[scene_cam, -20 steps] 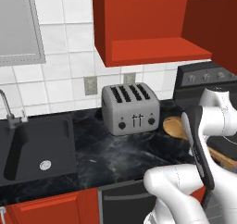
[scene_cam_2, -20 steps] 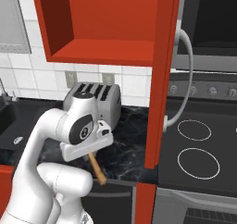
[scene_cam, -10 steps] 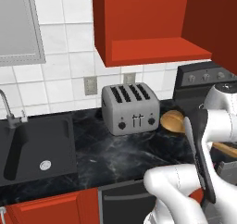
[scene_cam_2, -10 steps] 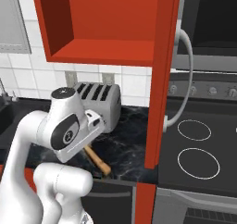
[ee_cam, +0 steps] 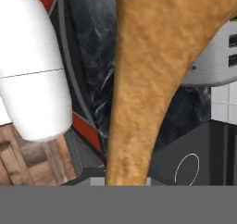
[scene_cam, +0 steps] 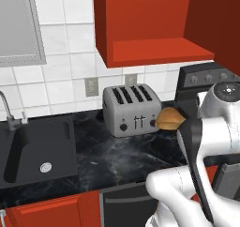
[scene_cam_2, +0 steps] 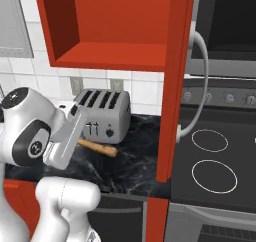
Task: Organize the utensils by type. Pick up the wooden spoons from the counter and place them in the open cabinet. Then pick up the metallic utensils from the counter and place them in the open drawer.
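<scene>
The pincer is clamped on a wooden spoon (ee_cam: 139,93), whose handle rises from the bottom of the hand view and widens toward the bowl. The spoon's bowl (scene_cam: 171,118) hangs above the black counter (scene_cam: 122,155), just right of the silver toaster (scene_cam: 132,109). Beyond, the open red cabinet (scene_cam: 154,48) hangs over the counter's back edge.
</scene>
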